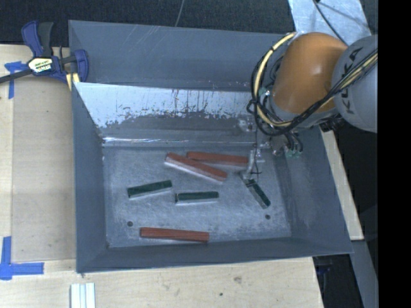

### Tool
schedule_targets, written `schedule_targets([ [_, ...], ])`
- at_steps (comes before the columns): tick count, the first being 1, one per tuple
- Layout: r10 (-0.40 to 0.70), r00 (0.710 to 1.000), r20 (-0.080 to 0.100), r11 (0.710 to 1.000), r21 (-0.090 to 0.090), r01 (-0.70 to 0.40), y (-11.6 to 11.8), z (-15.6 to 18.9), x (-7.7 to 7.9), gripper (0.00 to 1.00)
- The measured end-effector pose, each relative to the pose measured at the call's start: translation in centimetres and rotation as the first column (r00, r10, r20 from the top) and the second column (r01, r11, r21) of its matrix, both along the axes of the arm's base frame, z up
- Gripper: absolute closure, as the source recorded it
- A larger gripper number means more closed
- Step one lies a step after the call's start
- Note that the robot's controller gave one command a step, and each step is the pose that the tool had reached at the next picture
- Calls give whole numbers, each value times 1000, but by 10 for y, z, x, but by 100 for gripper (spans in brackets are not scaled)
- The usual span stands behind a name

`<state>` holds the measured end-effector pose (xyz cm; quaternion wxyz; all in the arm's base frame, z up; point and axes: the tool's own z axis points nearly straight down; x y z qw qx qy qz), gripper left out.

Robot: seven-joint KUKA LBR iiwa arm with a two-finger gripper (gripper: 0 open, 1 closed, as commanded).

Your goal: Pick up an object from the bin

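Grey metal forms the bin [160, 56], and all six bars in it appear to lie on its floor, so by the look of things nothing has been lifted out yet.

Nearest the left wall lies a green bar [149, 188]. A red-brown bar [174, 235] lies along the front edge. Mid-floor is a second green bar [197, 197]. Behind it, toward the back wall, a pale pinkish bar [194, 167] lies slantwise, touching a darker red bar [215, 157].

Toward the right wall a dark green bar [259, 194] lies on the slant, and the jaws hang low over its end nearer the back wall, right at it or touching. I cannot tell whether the jaws are released or clenched, nor whether that end sits between them.

My judgement is that the approach is about finished. The grasp itself, the lift and carrying the bar clear of the bin are left to do.
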<state>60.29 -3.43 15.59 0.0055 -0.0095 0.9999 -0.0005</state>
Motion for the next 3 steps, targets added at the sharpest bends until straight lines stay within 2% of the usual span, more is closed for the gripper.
schedule_targets([
  [1, 27, 1000, -10, 1000, 3, -27, 39, -54, 1, 0],
  [2, 69, 998, -5, 998, 0, -69, -6, -77, 19, 0],
  [3, -48, 999, -10, 999, 1, 48, 94, -74, 4, 100],
])
